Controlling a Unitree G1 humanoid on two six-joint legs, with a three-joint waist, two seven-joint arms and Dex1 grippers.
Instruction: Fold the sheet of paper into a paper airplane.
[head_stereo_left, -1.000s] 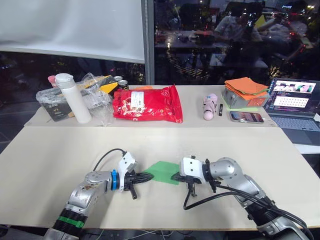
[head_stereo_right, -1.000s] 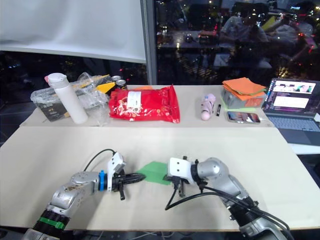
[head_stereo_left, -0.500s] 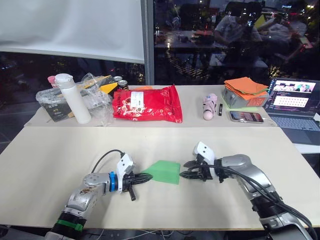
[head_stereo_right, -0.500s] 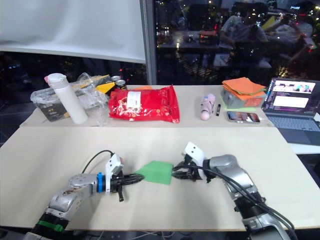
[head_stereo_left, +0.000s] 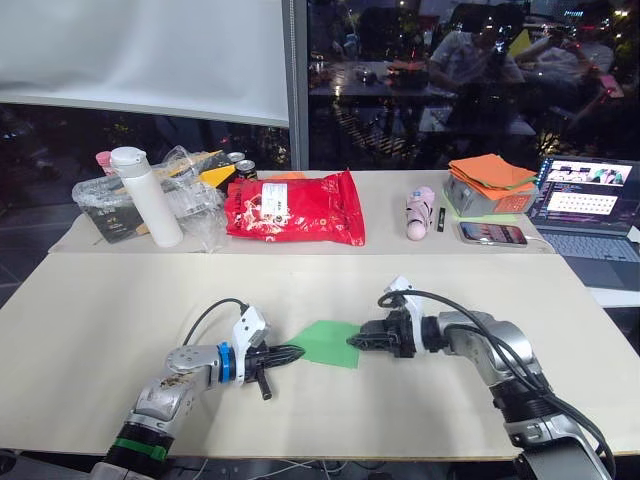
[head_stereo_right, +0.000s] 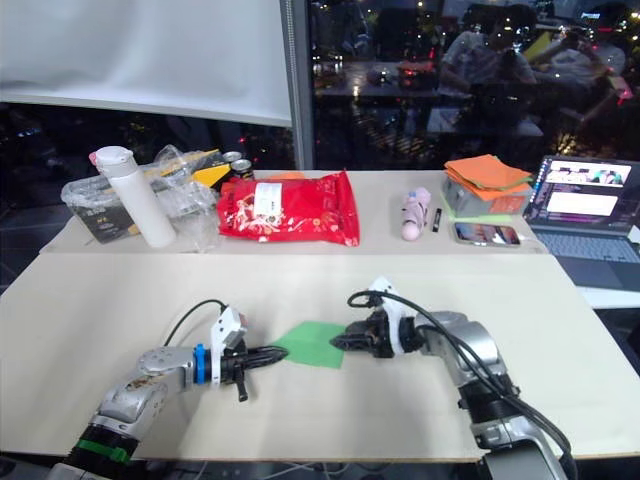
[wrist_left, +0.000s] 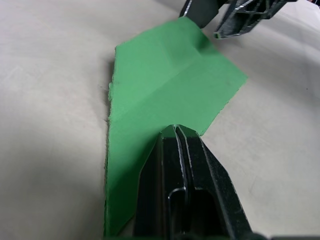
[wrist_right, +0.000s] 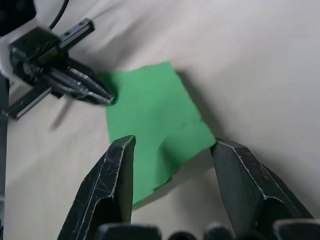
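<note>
The sheet of paper (head_stereo_left: 328, 343) lies flat on the near table as a small green folded shape with a diagonal crease (wrist_left: 165, 80). My left gripper (head_stereo_left: 296, 352) is shut, and its tips (wrist_left: 176, 129) rest on the paper's left part. My right gripper (head_stereo_left: 354, 341) comes in from the right and is open. Its two fingers (wrist_right: 117, 165) straddle the paper's right corner (wrist_right: 200, 137) without closing on it. The two grippers face each other across the paper.
On the far table stand a white bottle (head_stereo_left: 147, 195), a clear plastic bag (head_stereo_left: 190, 190), a red snack bag (head_stereo_left: 295, 208), a pink object (head_stereo_left: 419, 211), an orange paper stack (head_stereo_left: 490, 175), a phone (head_stereo_left: 491, 234) and a laptop (head_stereo_left: 590, 205). Cables loop beside both wrists.
My right gripper left the top of the paper, swung out to the right and turned, and has now come back to straddle the paper's right corner. The left gripper has stayed put.
</note>
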